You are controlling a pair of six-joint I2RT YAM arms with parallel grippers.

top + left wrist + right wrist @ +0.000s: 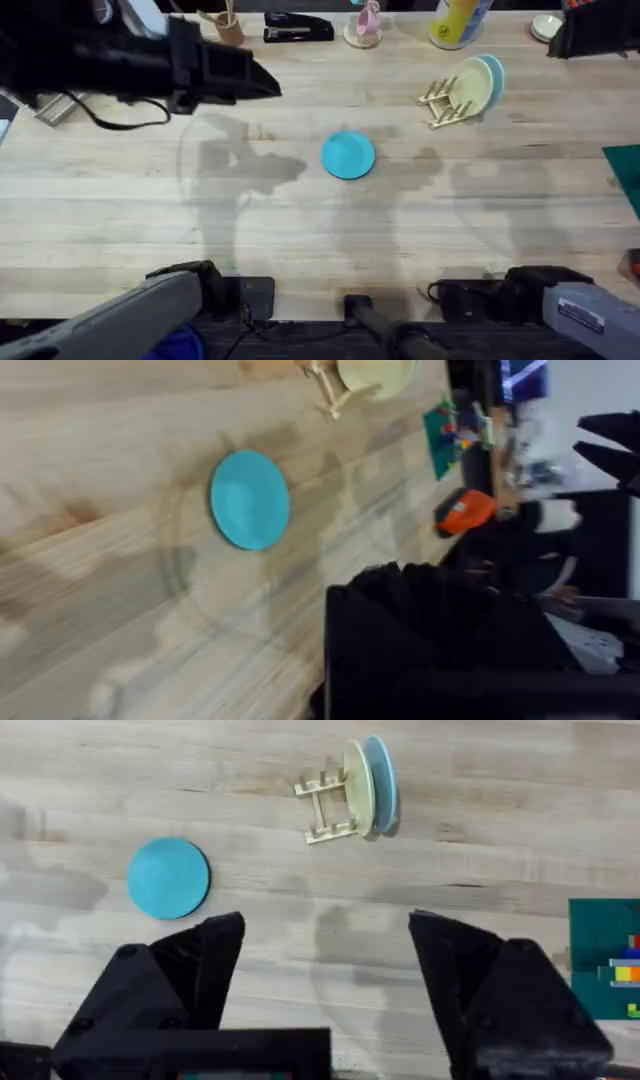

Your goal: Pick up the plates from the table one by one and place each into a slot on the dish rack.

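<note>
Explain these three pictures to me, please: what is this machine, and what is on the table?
Two robot arms sit at a light wooden butcher-block table. One picture looks down from above; the other two come from cameras on each arm's wrist. A flat round turquoise plastic plate lies alone mid-table. Farther back, a small wooden peg dish rack already holds a pale yellow plate and a light blue plate on edge. The right arm's end effector, two black fingers, is open and holds nothing. The left one is closed and holds nothing.
</note>
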